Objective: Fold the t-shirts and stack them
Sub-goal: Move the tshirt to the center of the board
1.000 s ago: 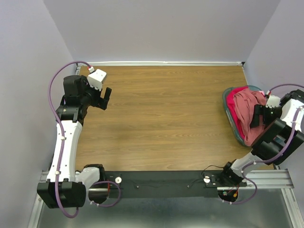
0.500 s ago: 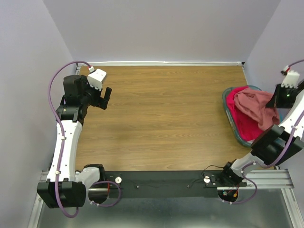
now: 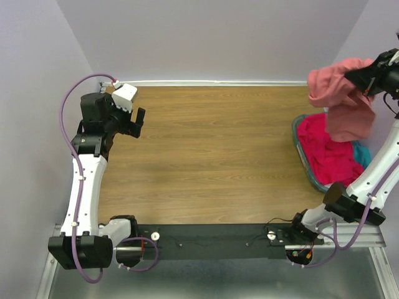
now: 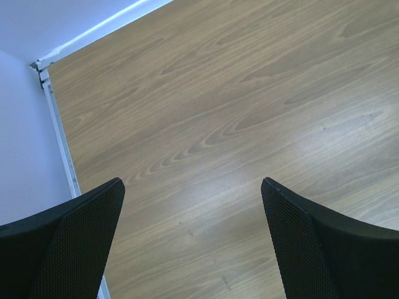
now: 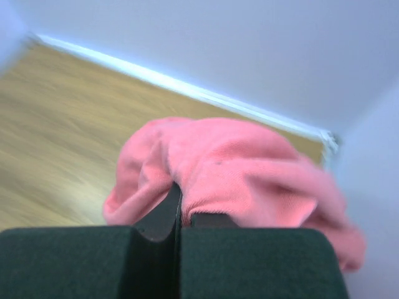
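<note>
Since half a second ago the right arm has swung up and back, and the salmon-pink t-shirt (image 3: 340, 93) has left the basket (image 3: 302, 154) and now hangs in the air above its far end, near the back right corner. The right gripper (image 3: 365, 80) is clamped on it: in the right wrist view the right gripper (image 5: 179, 215) has its jaws pressed together with only a thin seam between them, and the salmon-pink t-shirt (image 5: 230, 168) bunches up right at the tips and spills over both sides. That view is motion-blurred. In the top view the shirt hangs as a crumpled lump with one flap drooping toward the basket, not touching what lies in it. The magenta-red t-shirt (image 3: 324, 152) lies heaped in the basket, filling most of it. A teal patch shows at its right edge, and it cannot be told whether that is cloth or the basket wall. The left arm has shifted only slightly, at the far left of the table (image 3: 212, 149). The left gripper (image 3: 138, 119) is spread wide and holds nothing. In the left wrist view the left gripper (image 4: 192, 184) has its two dark pads far apart over bare wood of the table (image 4: 218, 93), well apart from the shirts.
</note>
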Robot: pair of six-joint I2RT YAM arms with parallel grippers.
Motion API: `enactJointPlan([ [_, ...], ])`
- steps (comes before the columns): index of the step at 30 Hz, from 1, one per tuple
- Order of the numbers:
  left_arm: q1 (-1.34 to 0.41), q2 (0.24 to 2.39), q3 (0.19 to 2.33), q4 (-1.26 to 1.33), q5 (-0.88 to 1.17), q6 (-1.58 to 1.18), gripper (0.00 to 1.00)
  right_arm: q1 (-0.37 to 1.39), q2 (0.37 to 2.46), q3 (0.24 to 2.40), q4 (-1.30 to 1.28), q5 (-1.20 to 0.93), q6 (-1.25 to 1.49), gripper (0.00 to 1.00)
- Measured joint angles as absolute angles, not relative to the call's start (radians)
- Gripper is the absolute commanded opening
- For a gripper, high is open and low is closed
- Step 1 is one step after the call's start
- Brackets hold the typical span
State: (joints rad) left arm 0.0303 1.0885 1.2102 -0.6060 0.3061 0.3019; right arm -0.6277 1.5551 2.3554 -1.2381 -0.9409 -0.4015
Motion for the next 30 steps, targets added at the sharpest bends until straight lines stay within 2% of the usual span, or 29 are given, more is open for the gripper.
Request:
enactJointPlan([
  [5, 0.030, 1.099, 1.242, -0.596, 0.305, 0.271, 0.98, -0.508, 1.468, 2.195, -0.908, -1.082, -0.094, 0.01],
  [9, 0.030, 1.105, 1.251, -0.590, 0.305, 0.251, 0.98, -0.269, 1.526, 2.241, -0.830, -1.037, -0.012, 0.00],
  [16, 0.030, 1.119, 1.251, -0.591, 0.303, 0.230, 0.98, 0.196, 1.610, 2.048, -0.813, -0.659, -0.080, 0.01],
  [20, 0.030, 1.118, 1.243, -0.589, 0.299, 0.226, 0.99, 0.316, 1.671, 1.940, -0.814, -0.477, -0.105, 0.00],
  [27, 0.030, 1.117, 1.227, -0.589, 0.299, 0.226, 0.98, 0.432, 1.746, 1.874, -0.801, -0.331, -0.107, 0.01],
  [28, 0.030, 1.113, 1.222, -0.589, 0.300, 0.231, 0.98, 0.447, 1.758, 1.864, -0.798, -0.316, -0.107, 0.08],
  [30, 0.030, 1.104, 1.204, -0.586, 0.302, 0.241, 0.98, 0.473, 1.790, 1.847, -0.790, -0.285, -0.105, 0.45],
])
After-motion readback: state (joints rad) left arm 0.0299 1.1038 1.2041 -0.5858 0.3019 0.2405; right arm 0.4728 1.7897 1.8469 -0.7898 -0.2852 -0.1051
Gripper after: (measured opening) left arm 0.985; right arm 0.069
